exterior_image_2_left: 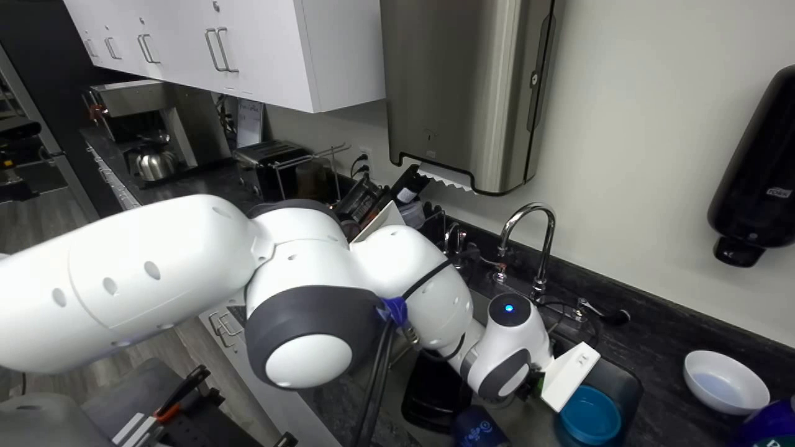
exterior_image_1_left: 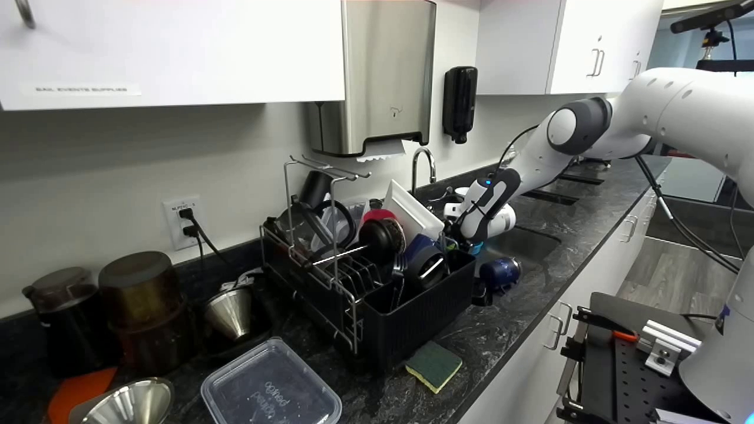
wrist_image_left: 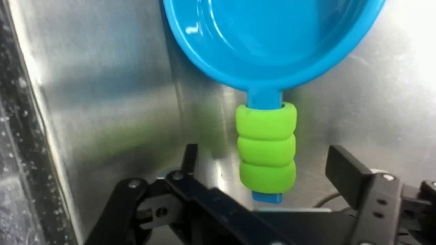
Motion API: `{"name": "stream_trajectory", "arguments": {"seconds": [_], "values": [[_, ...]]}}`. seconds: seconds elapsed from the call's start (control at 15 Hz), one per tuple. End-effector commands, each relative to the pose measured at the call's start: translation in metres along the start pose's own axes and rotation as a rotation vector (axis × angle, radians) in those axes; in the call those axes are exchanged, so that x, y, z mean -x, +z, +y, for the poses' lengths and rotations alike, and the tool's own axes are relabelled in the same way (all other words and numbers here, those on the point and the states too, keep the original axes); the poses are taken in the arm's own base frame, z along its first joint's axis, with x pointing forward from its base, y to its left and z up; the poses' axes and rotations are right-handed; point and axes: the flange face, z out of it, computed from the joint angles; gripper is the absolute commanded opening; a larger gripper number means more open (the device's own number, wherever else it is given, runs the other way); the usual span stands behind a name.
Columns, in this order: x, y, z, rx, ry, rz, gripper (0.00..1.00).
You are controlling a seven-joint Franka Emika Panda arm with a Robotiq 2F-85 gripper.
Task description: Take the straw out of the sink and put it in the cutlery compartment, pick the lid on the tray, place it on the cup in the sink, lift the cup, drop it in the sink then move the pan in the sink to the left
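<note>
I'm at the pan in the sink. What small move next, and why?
Probably ease the gripper slightly down toward the green handle: in the wrist view, its open fingers stand either side of it with gaps, roughly centred, so a grasp on the blue pan looks lined up. Height is hard to judge, so go slowly.

Wrist view: pan (wrist_image_left: 272,44) cut off at top edge, gripper (wrist_image_left: 262,151) at bottom edge. In an exterior view the arm (exterior_image_2_left: 304,261) hides most of the gripper and handle (wrist_image_left: 267,149); mug (exterior_image_2_left: 477,428) and bottle (exterior_image_2_left: 771,428) cropped by the frame edge. In an exterior view plastic box (exterior_image_1_left: 271,374) runs off the bottom, its writing (exterior_image_1_left: 273,397) too blurred to read for sure; cabinet label (exterior_image_1_left: 82,90) blurred too.
</note>
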Motion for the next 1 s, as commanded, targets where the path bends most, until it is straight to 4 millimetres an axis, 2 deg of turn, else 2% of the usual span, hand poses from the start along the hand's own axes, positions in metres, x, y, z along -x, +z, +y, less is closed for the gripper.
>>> {"name": "stream_trajectory", "arguments": {"seconds": [0.0,0.2,0.53,0.73,0.93], "values": [[0.002,0.004,0.003,0.006,-0.030,0.008,0.66],[0.002,0.003,0.005,0.013,-0.032,0.009,0.43],[0.005,0.002,0.005,0.020,-0.026,0.009,0.11],[0.006,0.001,0.005,0.022,-0.017,0.007,0.06],[0.014,-0.004,0.004,0.000,0.042,0.004,0.08]]}}
